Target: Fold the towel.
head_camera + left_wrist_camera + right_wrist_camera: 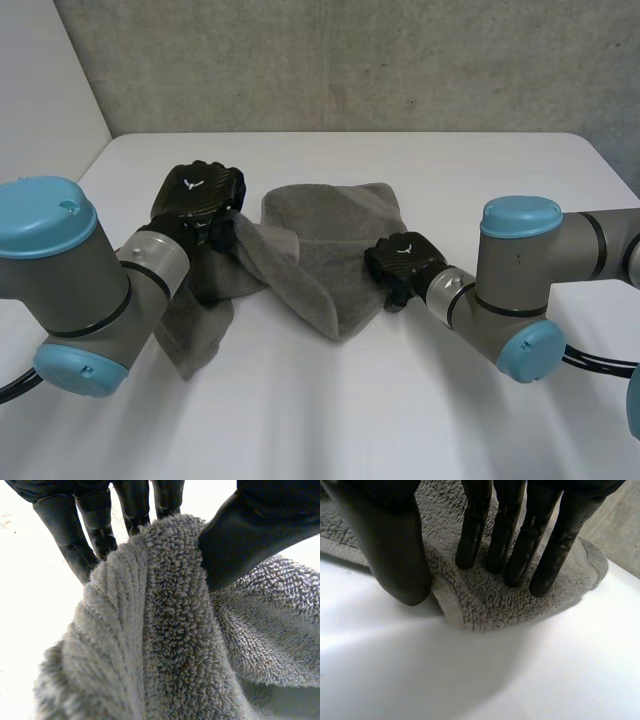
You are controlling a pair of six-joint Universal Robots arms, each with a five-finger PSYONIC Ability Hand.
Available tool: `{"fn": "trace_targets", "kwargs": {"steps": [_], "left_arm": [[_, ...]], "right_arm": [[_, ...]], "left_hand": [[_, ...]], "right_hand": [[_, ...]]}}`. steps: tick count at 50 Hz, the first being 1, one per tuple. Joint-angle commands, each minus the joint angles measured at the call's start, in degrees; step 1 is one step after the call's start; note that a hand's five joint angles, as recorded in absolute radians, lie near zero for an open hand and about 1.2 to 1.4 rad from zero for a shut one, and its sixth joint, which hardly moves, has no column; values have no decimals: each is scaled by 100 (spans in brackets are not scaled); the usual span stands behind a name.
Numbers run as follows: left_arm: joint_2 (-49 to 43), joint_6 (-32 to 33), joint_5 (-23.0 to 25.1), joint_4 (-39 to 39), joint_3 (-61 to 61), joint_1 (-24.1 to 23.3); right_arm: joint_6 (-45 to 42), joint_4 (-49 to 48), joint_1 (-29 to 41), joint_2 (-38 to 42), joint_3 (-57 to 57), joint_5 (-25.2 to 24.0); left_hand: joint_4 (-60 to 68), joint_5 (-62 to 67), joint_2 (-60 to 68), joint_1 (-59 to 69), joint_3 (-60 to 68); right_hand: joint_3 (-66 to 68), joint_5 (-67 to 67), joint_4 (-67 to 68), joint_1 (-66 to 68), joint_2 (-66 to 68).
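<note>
A grey towel (330,250) lies crumpled in the middle of the white table (350,410). My left hand (200,195) holds the towel's left part lifted off the table, and a strip hangs down under its wrist. In the left wrist view the thumb (240,535) presses a bunched fold of towel (170,645) against the fingers (75,535). My right hand (402,258) rests on the towel's right edge. In the right wrist view its straight fingers (515,540) lie on a folded corner of the towel (485,605), with the thumb (395,545) beside that edge, down at the table.
Bare white table lies in front of the towel and on both sides of it. A grey concrete wall (350,60) stands behind the table's far edge. Both forearms reach in low over the table's near half.
</note>
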Motion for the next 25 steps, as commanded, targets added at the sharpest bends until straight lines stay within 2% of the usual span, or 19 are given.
{"fn": "trace_targets", "kwargs": {"steps": [1,7,9,10,12,19,25], "left_arm": [[-4,0,0,16,17,-11],[-13,0,0,16,26,-20],[-13,-8,0,25,26,-20],[-21,-8,0,34,44,-20],[-30,-17,8,34,79,-20],[-232,-351,0,51,615,-20],[-548,-1035,-18,130,1930,-11]], "right_arm": [[22,-75,12,-19,-137,20],[58,-93,20,7,-252,20],[84,-136,20,33,-322,29],[101,-145,20,59,-348,20],[110,-145,38,68,-383,11],[172,-172,47,69,-937,-15],[181,-626,12,-10,-2147,247]], "left_hand": [[-1059,-2264,-1403,-1009,-1169],[-1059,-2264,-1403,-1009,-1169],[-1059,-2264,-1403,-1009,-1169],[-1059,-2264,-1403,-1009,-1169],[-1059,-2264,-1403,-1009,-1169],[-1059,-2264,-1403,-1009,-1169],[-1059,-2264,-1403,-1009,-1169]], "right_hand": [[90,250,77,79,110],[847,1007,834,836,867],[1866,2026,1854,1855,1887],[2872,3032,2859,2861,2892],[3193,3352,3180,3182,3213],[3196,3356,3183,3185,3216],[3196,3356,3183,3185,3216]]}}
